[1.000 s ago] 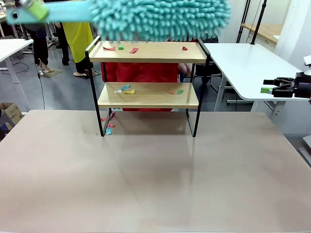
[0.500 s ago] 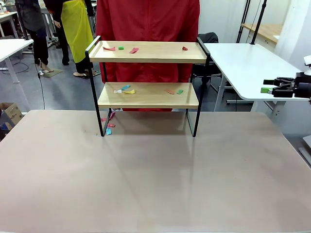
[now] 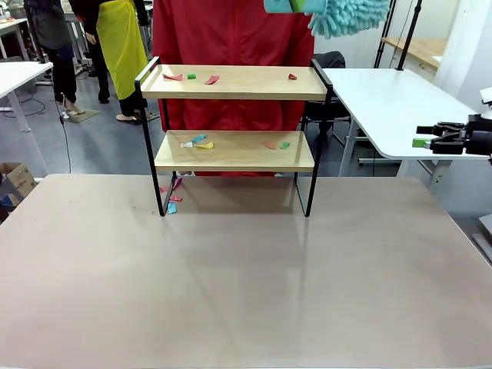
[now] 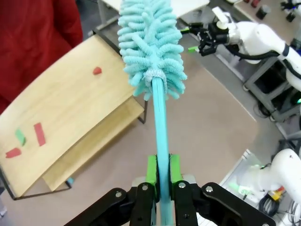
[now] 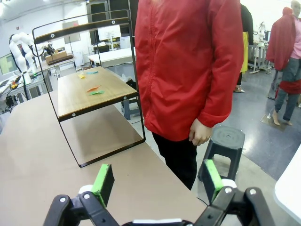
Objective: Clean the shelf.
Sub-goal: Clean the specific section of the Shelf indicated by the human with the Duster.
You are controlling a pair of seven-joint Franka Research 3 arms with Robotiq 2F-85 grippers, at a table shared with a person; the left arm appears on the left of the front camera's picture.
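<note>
Beige desk [image 3: 246,292], person in red [image 3: 231,34] standing at its far side. Left gripper [image 4: 162,170] clamped on the duster [image 4: 151,52] handle, teal head raised above the shelf's [image 3: 234,83] right end. Right gripper [image 5: 155,179] fingers wide apart, well right of the shelf. Shelf stands at the desk's far middle. Paper scraps [image 3: 198,142] lie on both boards.

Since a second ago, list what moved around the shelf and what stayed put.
The teal duster, clamped in the left hand, swung from across the top of the shelf to high above its right corner. The paper scraps on both boards and the open right hand stayed put.
</note>
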